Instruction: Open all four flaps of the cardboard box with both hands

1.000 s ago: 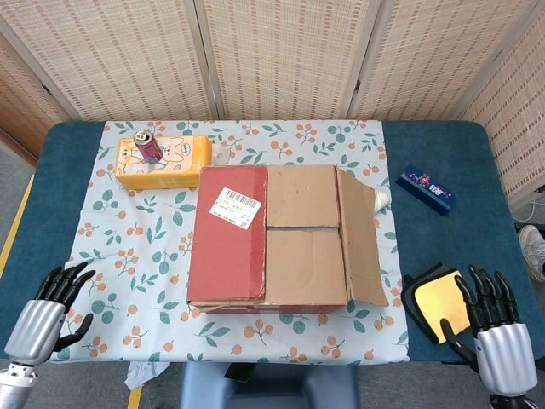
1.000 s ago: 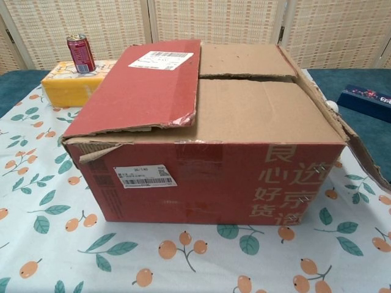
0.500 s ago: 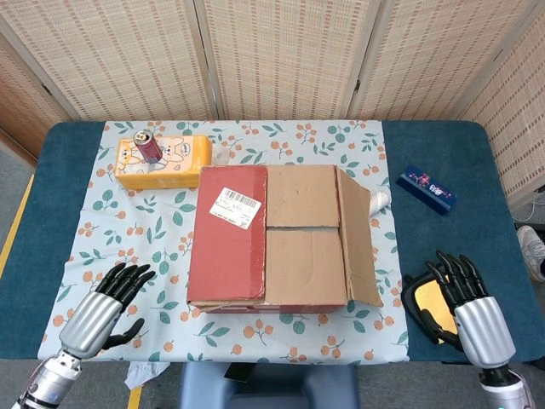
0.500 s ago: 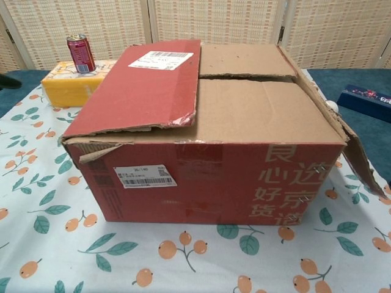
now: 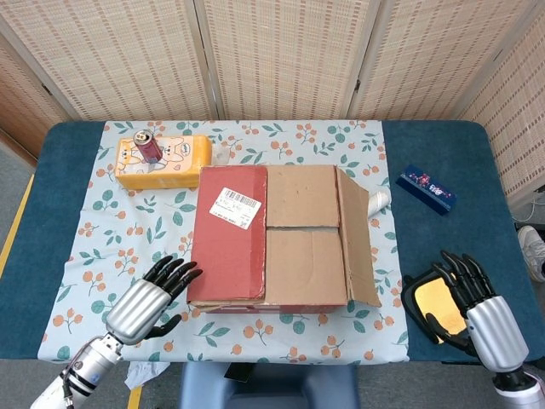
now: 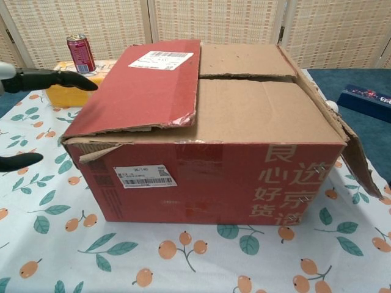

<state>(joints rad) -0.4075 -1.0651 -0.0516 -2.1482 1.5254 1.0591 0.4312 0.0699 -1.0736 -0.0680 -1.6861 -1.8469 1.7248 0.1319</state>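
From the head view, the cardboard box (image 5: 281, 239) sits in the middle of the counter (image 5: 443, 153), on a flowered cloth (image 5: 128, 230). Its red flap (image 5: 228, 234) lies flat over the left half of the box top, two plain brown flaps (image 5: 302, 230) cover the middle, and the right flap (image 5: 359, 239) is already tipped outward past the box's right edge. The left hand (image 5: 153, 298) hovers just beside the box's near-left corner, released, fingers spread and holding nothing. The right hand (image 5: 477, 302) is well apart from the box on its right, fingers apart and empty, above a yellow and black pad (image 5: 430, 302). Behind the box stand a yellow packet (image 5: 162, 162) with a can (image 5: 150, 146) on it.

From the chest view, the red flap's torn free edge (image 6: 165, 121) is slightly lifted off the brown flap beneath. The left hand's fingers (image 6: 55, 79) reach toward the box's left side without touching. The card looks stiff but light and liable to tear; that lifted edge seems the best hold.
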